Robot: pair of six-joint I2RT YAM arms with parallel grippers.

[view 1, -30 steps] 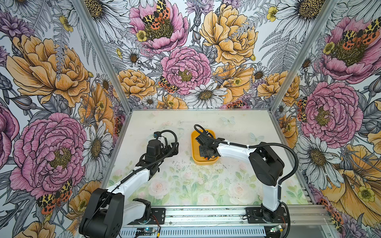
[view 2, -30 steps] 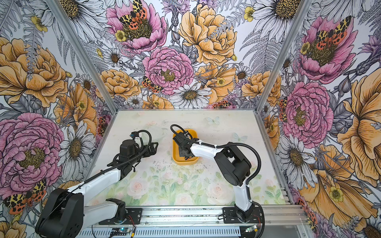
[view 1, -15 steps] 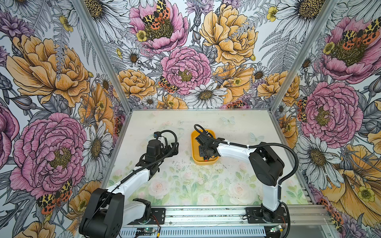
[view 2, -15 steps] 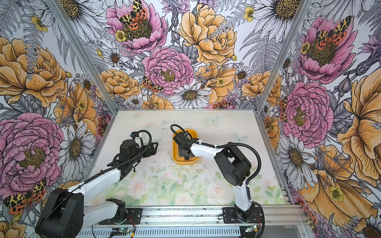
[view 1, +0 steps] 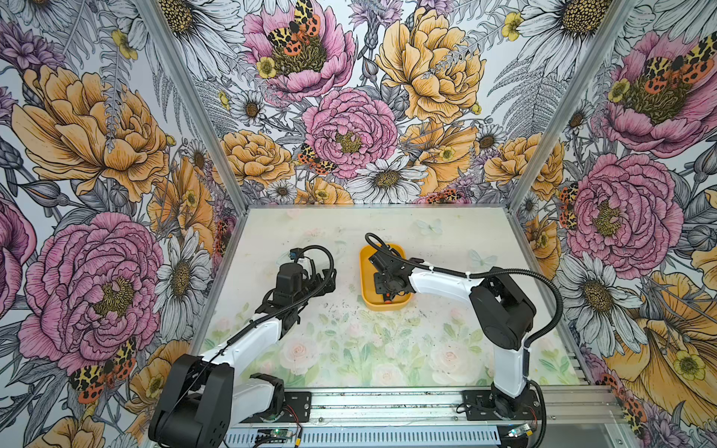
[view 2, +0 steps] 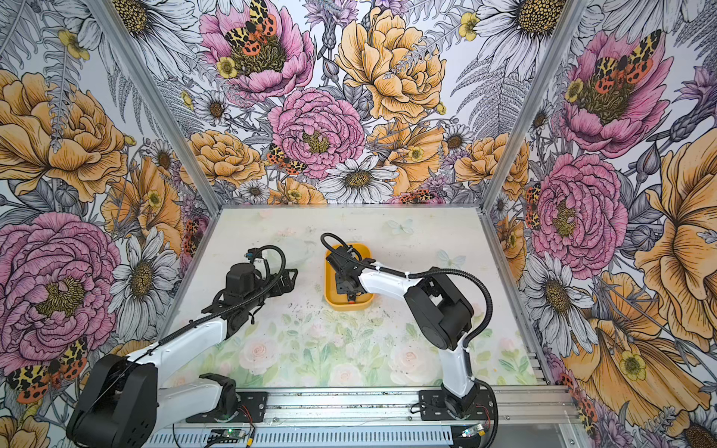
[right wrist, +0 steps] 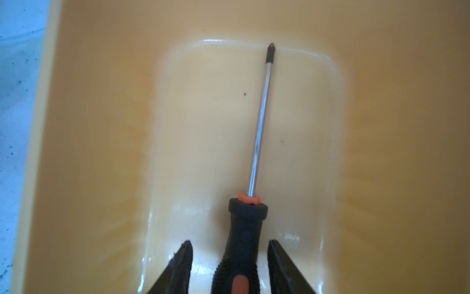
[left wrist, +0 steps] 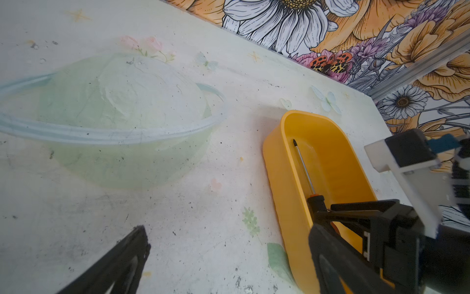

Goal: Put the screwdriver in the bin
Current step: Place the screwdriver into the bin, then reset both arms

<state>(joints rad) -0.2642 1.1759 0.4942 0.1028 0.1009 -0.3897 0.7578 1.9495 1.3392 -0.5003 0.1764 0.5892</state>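
screwdriver (right wrist: 246, 224): lies flat inside bin (right wrist: 89, 152), tip toward far end | right gripper (right wrist: 230, 245): jaws parted either side of handle, clear of it | left gripper (view 1: 330, 280): jaws apart, empty, left of bin | step: release, placement looks done | next: lift right arm straight up without nudging handle

The screwdriver (right wrist: 254, 168) lies in the bin (right wrist: 101, 127), on its floor. Its handle sits between the right gripper's (right wrist: 230, 241) jaws, apart from both, and its shaft runs ahead of them to the foot of the end wall. Only a printed pattern is on the table (left wrist: 203, 229) ahead of the left gripper's (view 1: 325, 280) jaws.
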